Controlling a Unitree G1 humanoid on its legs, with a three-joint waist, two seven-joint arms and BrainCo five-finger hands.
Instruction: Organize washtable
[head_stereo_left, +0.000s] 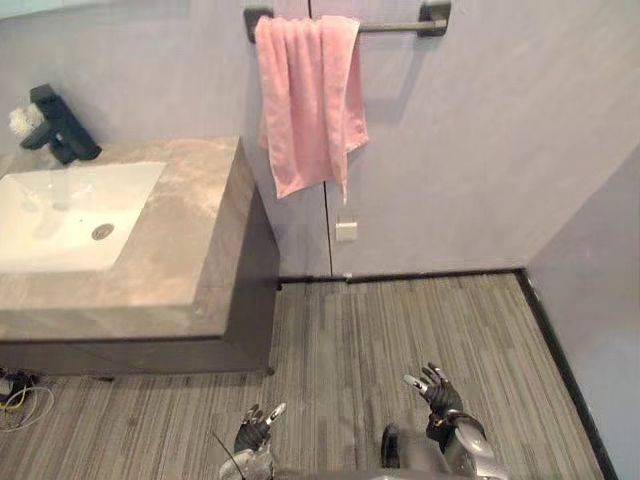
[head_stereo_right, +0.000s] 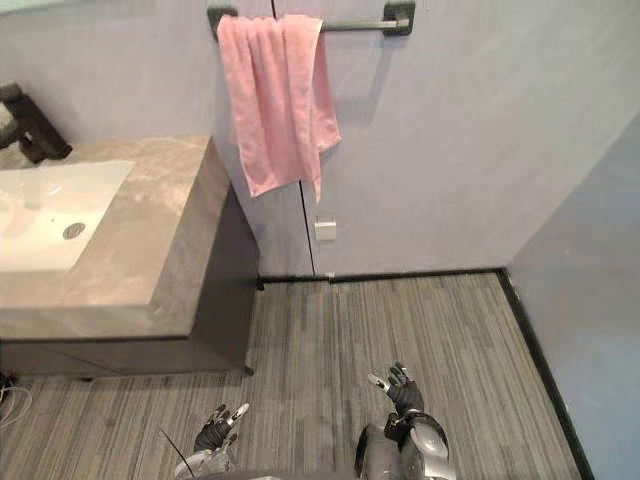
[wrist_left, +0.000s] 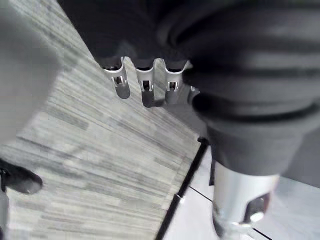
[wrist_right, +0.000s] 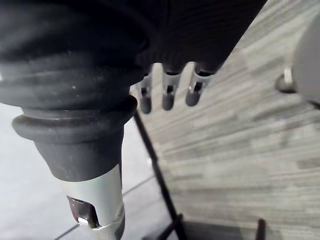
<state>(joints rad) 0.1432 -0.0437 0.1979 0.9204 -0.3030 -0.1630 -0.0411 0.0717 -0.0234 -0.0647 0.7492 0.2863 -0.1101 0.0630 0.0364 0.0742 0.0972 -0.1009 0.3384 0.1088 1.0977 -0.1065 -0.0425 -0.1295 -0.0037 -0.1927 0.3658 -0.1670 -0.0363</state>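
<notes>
Tap (head_stereo_left: 60, 128) at the back of the surface (head_stereo_left: 190, 235), feeding the sink (head_stereo_left: 70, 215) sunk in it. Right of the surface, towel (head_stereo_left: 308, 100) draped over a rail (head_stereo_left: 400, 25) to dry. Before the surface, left robot hand (head_stereo_left: 255, 430) and right robot hand (head_stereo_left: 440, 392) slack-fingered, empty, likely idle.

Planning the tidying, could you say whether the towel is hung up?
Hung up: the pink towel drapes over the wall rail, bunched together.
</notes>
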